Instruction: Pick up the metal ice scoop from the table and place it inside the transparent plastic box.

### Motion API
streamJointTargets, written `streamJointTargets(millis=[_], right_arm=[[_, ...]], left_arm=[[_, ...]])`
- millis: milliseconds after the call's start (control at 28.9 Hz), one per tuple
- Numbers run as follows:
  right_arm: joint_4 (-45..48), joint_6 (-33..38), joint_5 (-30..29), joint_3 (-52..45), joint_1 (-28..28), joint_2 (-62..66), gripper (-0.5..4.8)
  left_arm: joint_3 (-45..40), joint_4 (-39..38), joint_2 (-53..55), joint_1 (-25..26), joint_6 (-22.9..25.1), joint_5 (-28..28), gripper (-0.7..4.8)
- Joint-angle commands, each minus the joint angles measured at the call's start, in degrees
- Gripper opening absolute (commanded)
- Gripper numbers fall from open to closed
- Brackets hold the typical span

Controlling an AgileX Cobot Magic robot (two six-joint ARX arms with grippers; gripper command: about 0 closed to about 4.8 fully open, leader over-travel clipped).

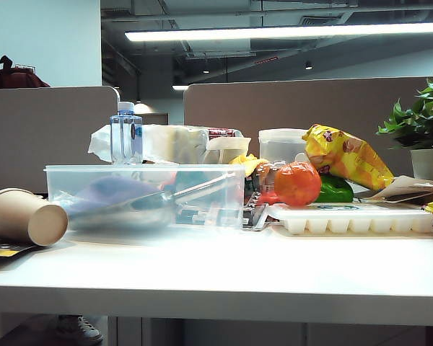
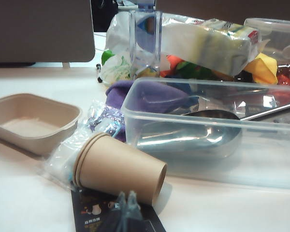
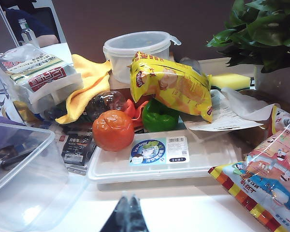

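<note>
You see the metal ice scoop (image 2: 188, 135) lying inside the transparent plastic box (image 2: 150, 92), left gripper (image 2: 126, 200) jaws together above the tabletop (image 2: 19, 193), right gripper (image 3: 129, 205) jaws together near the ice tray (image 3: 203, 159).

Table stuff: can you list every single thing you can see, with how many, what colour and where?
metal ice scoop: 1, silver, inside the box
transparent plastic box: 1, clear, table left
paper cups: nested stack, brown, lying before the box
beige tray: 1, left of the cups
water bottle: 1, clear, behind the box
ice cube tray: 1, white, table right
red-orange tomato: 1, beside a green pepper
snack bag: 1, yellow
lidded tub: 1, clear, at the back
plant: 1, green, far right
left gripper: shut, near the cups
right gripper: shut, before the ice cube tray
</note>
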Motion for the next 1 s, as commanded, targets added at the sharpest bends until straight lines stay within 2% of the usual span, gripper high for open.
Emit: streamJointTargets(millis=[35,554,623,727,865,1004], right_arm=[[0.79,0.07,0.07,0.22,0.00,-0.02,-0.07],[0.79,0.07,0.04,0.22,-0.02,-0.04,-0.08],[0.00,-1.86,0.07,0.24,-0.79,-0.44,-0.07],[-2.56,-3.19,-2.64,0.11,-5.46,-3.52,-0.07],[-2.38,-3.85,-5.20,-1.64,-14.14,-9.44,-0.07],[-2.19,-7.08,-8.39,-5.16,-20.35,-14.43,-0.07]], left_arm=[[0.11,0.96,0.09,-0.07,0.04,0.15,-0.05],[0.11,0.96,0.09,-0.07,0.04,0.15,-0.05],[0.11,0.96,0.09,-0.07,0.04,0.15,-0.05],[0.11,0.96,0.09,-0.07,0.04,0.15,-0.05],[0.11,0.90,0.09,-0.07,0.04,0.52,-0.05],[0.11,0.70,0.09,-0.07,0.04,0.28,-0.05]])
